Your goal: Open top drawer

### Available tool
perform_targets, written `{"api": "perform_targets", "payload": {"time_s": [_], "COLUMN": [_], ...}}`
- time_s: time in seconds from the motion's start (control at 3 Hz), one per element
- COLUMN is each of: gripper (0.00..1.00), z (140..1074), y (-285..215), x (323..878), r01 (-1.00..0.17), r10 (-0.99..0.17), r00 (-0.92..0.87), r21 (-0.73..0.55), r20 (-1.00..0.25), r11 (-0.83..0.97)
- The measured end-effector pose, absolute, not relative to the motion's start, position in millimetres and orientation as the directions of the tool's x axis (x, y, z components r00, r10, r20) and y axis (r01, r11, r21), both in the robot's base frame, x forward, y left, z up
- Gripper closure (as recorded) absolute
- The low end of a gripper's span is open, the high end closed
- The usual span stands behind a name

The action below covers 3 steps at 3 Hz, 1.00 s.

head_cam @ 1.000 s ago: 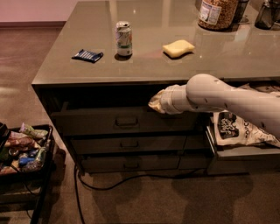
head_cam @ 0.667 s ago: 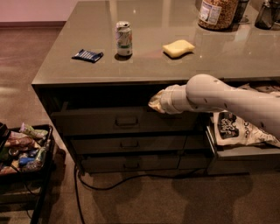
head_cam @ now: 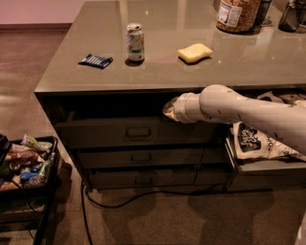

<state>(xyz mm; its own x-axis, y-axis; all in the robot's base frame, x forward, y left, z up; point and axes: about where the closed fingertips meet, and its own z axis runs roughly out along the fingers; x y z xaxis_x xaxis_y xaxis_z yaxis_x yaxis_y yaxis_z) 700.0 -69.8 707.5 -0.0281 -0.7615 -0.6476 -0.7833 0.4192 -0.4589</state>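
The top drawer is the tall dark grey-green front just under the counter, with a small metal pull handle at its middle. A dark gap lies between its upper edge and the countertop. My white arm reaches in from the right. Its gripper sits at the drawer's upper edge, right of and above the handle, pointing into the dark gap. Two shorter drawer fronts lie below it.
On the countertop stand a can, a yellow sponge, a blue packet and a jar. A narrower drawer at the right stands open with snack bags. A black cart of snacks is at the left; a cable runs over the floor.
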Motion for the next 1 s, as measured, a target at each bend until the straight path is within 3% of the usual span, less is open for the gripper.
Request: {"api": "perform_targets", "payload": {"time_s": [1.0], "gripper": [1.00], "z": [687.6], "y": [-77.8], "x": [719.4], "r01": [-0.775], "r10": [-0.740], "r00": [-0.013], "r21": [-0.461], "r20": [-0.673], "r11": [0.432]}}
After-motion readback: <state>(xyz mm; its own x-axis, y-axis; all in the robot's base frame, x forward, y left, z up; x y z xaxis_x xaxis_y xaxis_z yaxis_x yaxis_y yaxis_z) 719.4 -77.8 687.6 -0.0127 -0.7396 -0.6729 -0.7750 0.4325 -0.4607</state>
